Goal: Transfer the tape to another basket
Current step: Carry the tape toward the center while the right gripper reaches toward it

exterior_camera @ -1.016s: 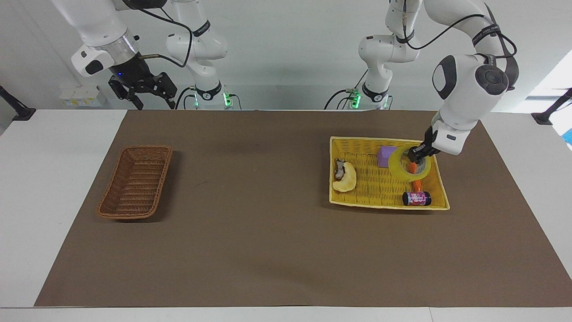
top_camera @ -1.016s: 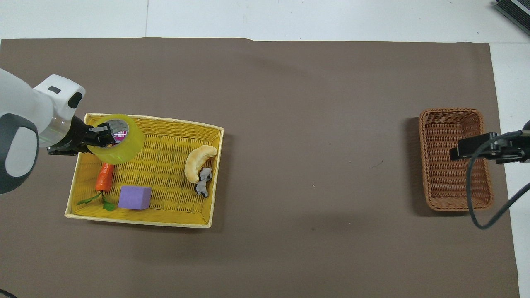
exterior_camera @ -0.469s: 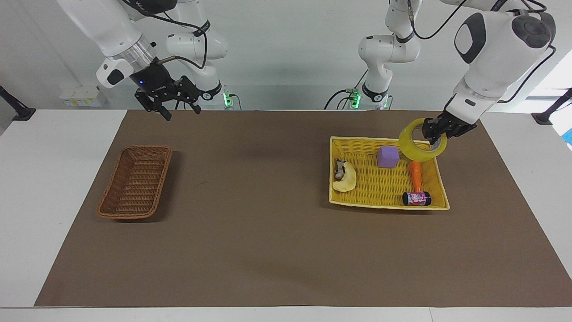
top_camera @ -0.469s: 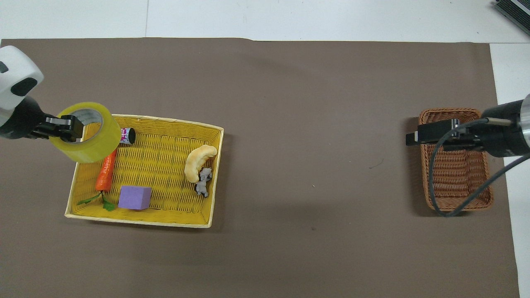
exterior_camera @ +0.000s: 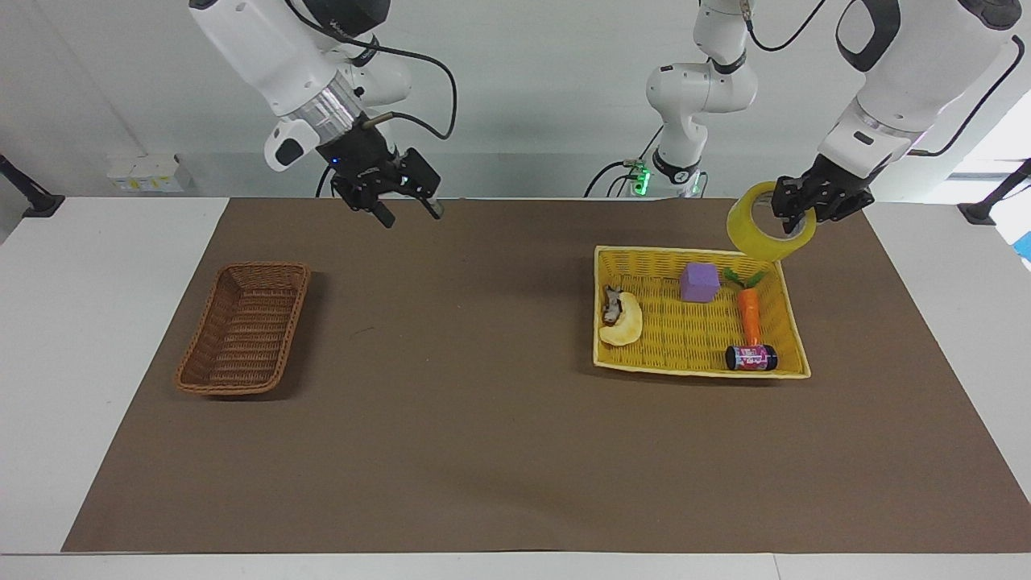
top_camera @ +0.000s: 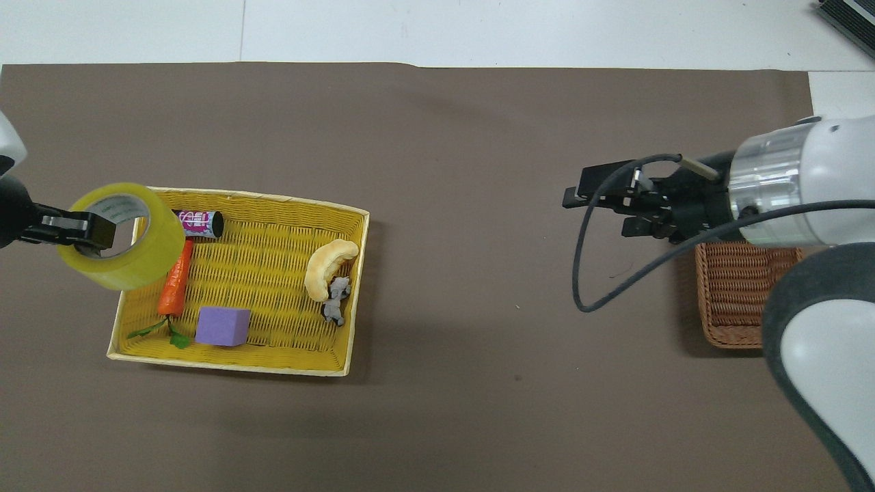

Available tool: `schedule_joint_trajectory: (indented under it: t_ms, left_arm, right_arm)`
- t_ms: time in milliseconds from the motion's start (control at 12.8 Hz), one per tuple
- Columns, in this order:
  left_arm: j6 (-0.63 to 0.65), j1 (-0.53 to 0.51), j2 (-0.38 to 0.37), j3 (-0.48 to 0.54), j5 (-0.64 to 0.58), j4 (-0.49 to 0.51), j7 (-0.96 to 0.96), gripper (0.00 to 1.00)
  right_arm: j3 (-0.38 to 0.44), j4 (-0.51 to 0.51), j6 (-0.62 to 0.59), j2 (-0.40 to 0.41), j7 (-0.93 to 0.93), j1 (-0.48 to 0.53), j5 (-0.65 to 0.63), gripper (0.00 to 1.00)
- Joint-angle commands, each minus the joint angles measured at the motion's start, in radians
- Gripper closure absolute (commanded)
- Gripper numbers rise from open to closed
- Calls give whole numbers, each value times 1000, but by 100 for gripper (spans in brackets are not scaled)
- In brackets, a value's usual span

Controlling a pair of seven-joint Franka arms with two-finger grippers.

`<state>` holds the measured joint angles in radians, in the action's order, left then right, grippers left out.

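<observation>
A brown mat (exterior_camera: 483,451) covers the table. The yellow basket (exterior_camera: 644,366) near the left arm's end holds a purple block (exterior_camera: 699,282), carrot (exterior_camera: 750,315) and small can (exterior_camera: 751,357). The brown basket (exterior_camera: 244,329) sits toward the right arm's end. The left gripper (exterior_camera: 793,216), raised over the yellow basket's edge, pinches the tape (exterior_camera: 765,234). The right gripper (exterior_camera: 409,211), fingers spread, hangs over bare mat.

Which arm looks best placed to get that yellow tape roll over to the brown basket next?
Probably the left arm: its tool already grips the tape, lifted over the yellow basket. The right tool hangs open and empty above the mat, closer to the brown basket, so it might receive a handover.
</observation>
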<state>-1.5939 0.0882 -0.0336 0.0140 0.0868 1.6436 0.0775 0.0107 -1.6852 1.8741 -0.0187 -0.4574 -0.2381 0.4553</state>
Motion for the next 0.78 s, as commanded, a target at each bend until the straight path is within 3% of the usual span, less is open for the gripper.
schedule_joint_trajectory:
  t_ms: [0, 313, 547, 704]
  left_arm:
    - [-84, 60, -25, -3, 36, 30, -83, 100]
    - [-171, 223, -25, -3, 37, 33, -287, 100]
    - [-224, 315, -20, -3, 89, 35, -364, 100]
    - [-287, 359, 4, -3, 137, 38, -370, 100]
  right_arm:
    - [3, -10, 74, 22, -84, -49, 48, 0]
    - [3, -16, 149, 54, -127, -90, 144, 0]
    - [3, -69, 281, 57, -124, -121, 259, 0]
    - [3, -86, 301, 66, -22, -125, 331, 0]
